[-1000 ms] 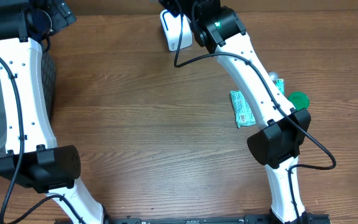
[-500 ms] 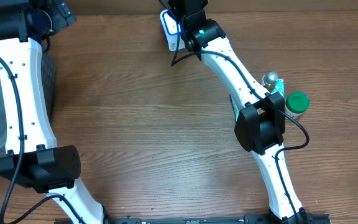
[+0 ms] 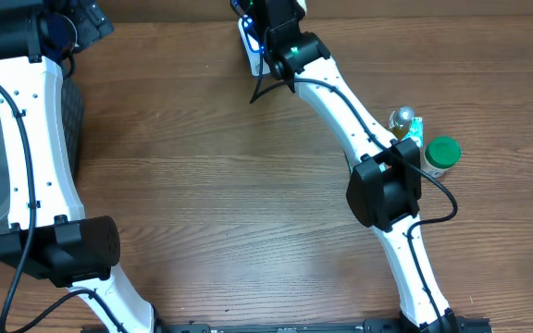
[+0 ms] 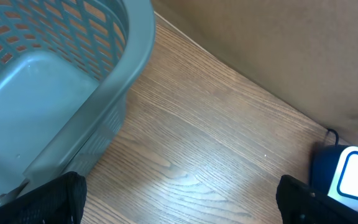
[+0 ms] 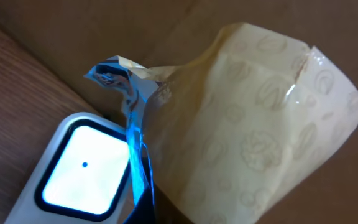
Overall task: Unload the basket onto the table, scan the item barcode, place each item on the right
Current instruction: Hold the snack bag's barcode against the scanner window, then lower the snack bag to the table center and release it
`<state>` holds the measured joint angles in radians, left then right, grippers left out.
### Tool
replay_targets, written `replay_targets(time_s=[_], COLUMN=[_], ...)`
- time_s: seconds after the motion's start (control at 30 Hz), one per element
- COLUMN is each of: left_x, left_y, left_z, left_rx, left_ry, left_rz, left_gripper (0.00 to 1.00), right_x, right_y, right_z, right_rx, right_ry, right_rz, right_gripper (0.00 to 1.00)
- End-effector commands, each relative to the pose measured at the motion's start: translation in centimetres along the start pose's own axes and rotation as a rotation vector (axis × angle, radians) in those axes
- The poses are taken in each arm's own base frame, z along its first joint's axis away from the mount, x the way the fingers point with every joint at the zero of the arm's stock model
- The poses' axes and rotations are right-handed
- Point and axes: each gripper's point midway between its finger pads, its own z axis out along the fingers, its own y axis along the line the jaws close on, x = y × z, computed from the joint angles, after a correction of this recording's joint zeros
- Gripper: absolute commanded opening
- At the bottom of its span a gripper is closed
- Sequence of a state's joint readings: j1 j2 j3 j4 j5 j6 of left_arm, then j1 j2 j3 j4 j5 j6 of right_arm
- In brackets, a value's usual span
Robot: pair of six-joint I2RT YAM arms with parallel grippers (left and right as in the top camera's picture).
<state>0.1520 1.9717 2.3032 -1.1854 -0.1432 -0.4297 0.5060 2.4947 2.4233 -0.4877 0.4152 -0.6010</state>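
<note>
Grip of the right end effector [image 3: 271, 18] is clenched on a cream printed packet [image 5: 253, 118], though its own fingers do not show in the wrist view. The packet hangs just above and beside the lit window of the scanner [image 5: 82, 171]. Its crimped end catches the blue glow, so the wrapper appears to be held there to put its code in front of the reader. No barcode can be made out on the side facing the camera, so it may be on the side turned towards the window, or the packet may need turning.

The left end effector [image 4: 179, 205] is released, jaws wide and holding nothing. It waits at the far left beside the grey basket [image 4: 55, 93], probably parked clear of the scan and ready to take the packet afterwards.

The scanner stands at the back edge of the brown wooden surface [image 3: 211, 185], against a plain brown wall [image 4: 278, 43]. A green-capped bottle [image 3: 440, 155] and a small silver-topped item [image 3: 403, 118] sit at the right, well apart from the scanner
</note>
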Motion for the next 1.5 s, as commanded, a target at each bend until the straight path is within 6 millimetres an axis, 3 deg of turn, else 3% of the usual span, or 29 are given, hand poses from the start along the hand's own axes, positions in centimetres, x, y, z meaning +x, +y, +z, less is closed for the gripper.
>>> replay_targets(time_s=[0.0,0.27,0.43,0.57,0.67,0.73,0.83,0.9,1.0,1.1,1.27,1.47], left_x=[-0.5,-0.5,-0.5,-0.5,-0.5,-0.5,-0.5,-0.5,-0.5,-0.5,-0.5,-0.5], left_y=[-0.1,-0.1,-0.1,-0.1,-0.1,-0.1,-0.1,-0.1,-0.1,-0.1,-0.1,-0.1], left_z=[-0.5,-0.5,-0.5,-0.5,-0.5,-0.5,-0.5,-0.5,-0.5,-0.5,-0.5,-0.5], left_rx=[0.003,0.003,0.003,0.003,0.003,0.003,0.003,0.003,0.003,0.003,0.003,0.003], left_ry=[-0.018,-0.018,-0.018,-0.018,-0.018,-0.018,-0.018,-0.018,-0.018,-0.018,-0.018,-0.018], left_rz=[0.014,0.014,0.014,0.014,0.014,0.014,0.014,0.013,0.014,0.014,0.014,0.014], left_gripper=[1.00,1.00,0.99,1.00,1.00,1.00,0.99,0.99,1.00,1.00,1.00,1.00], right_x=[-1.9,-0.6,-1.0,-1.1,-1.7,-2.3,-2.8,-2.3,-1.2,1.1,6.7,10.1], right_y=[0.9,4.1,6.0,6.3,5.3,3.6,-0.2,-1.3,-0.6,0.9,2.7,3.9], right_z=[-1.4,-2.3,-2.6,-2.7,-3.2,-4.2,-7.3,-9.4,-12.8,-15.7,-19.3,-22.0], right_rx=[-0.026,-0.102,-0.208,-0.228,-0.218,-0.205,-0.187,-0.220,-0.411,-0.630,-0.844,-0.945], right_ry=[-0.037,0.040,0.027,0.021,0.014,0.005,0.023,0.060,0.115,0.220,0.486,0.694], right_rz=[0.051,-0.010,0.142,0.144,0.214,0.258,0.367,0.402,0.407,0.465,0.542,0.594], right_gripper=[0.04,0.04,0.04,0.04,0.04,0.04,0.04,0.04,0.04,0.04,0.04,0.04])
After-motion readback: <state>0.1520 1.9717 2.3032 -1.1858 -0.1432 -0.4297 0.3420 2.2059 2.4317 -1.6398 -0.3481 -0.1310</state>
